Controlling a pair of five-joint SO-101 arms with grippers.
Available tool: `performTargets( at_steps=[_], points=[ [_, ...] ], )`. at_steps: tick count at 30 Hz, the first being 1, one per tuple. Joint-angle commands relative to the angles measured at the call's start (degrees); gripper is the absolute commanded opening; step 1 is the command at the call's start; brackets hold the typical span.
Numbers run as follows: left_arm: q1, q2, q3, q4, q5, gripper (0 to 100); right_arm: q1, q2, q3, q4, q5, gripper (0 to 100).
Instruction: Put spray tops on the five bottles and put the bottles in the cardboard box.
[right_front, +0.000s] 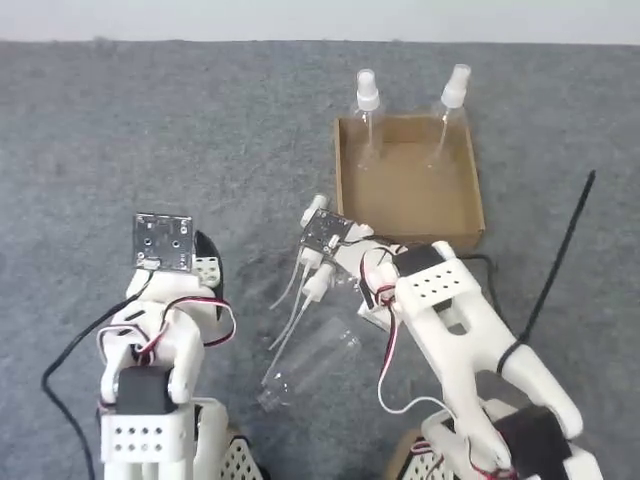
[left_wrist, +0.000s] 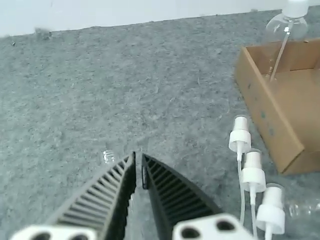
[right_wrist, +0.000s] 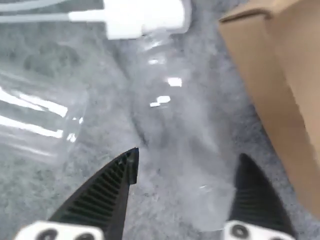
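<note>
Two clear bottles with white spray tops (right_front: 367, 108) (right_front: 451, 105) stand at the far side of the cardboard box (right_front: 470, 215). In the right wrist view my right gripper (right_wrist: 189, 157) is open, low over a clear bottle (right_wrist: 175, 125) lying beside the box wall (right_wrist: 280, 75), one finger on each side. A loose spray top (right_wrist: 145, 17) lies by that bottle's far end. My left gripper (left_wrist: 138, 159) is shut with nothing in it, above the grey carpet. Three loose spray tops (left_wrist: 240, 137) (left_wrist: 253, 170) (left_wrist: 270, 210) lie in a row between it and the box (left_wrist: 280, 115).
More clear bottles (right_front: 310, 360) lie on the carpet between the two arms, one next to the bottle under my right gripper (right_wrist: 35, 115). A black cable (right_front: 560, 250) runs along the right of the box. Open grey carpet stretches to the left and far left.
</note>
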Motion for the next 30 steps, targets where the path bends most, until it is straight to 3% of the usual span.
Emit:
performTargets(
  at_steps=[1,7,11,24,30],
  points=[
    [-0.09,-0.62,-0.22,-1.93,-0.53,1,0.04,0.04,-0.26,-1.45,-1.32,16.3],
    [-0.18,-0.62,-0.04,-1.67,-0.53,1,1.27,-0.48,-0.35,-1.01,-1.58,12.9],
    [-0.18,-0.97,1.27,-2.02,-0.62,1,6.64,-0.57,-1.32,-0.92,-4.4,11.0],
    [-0.18,-0.97,1.45,-1.76,-0.53,1,11.82,-0.57,-1.23,5.32,3.08,11.7],
    [-0.09,-0.97,1.45,-1.76,-0.62,1,20.44,-0.57,-1.23,5.67,4.31,11.7]
  ],
)
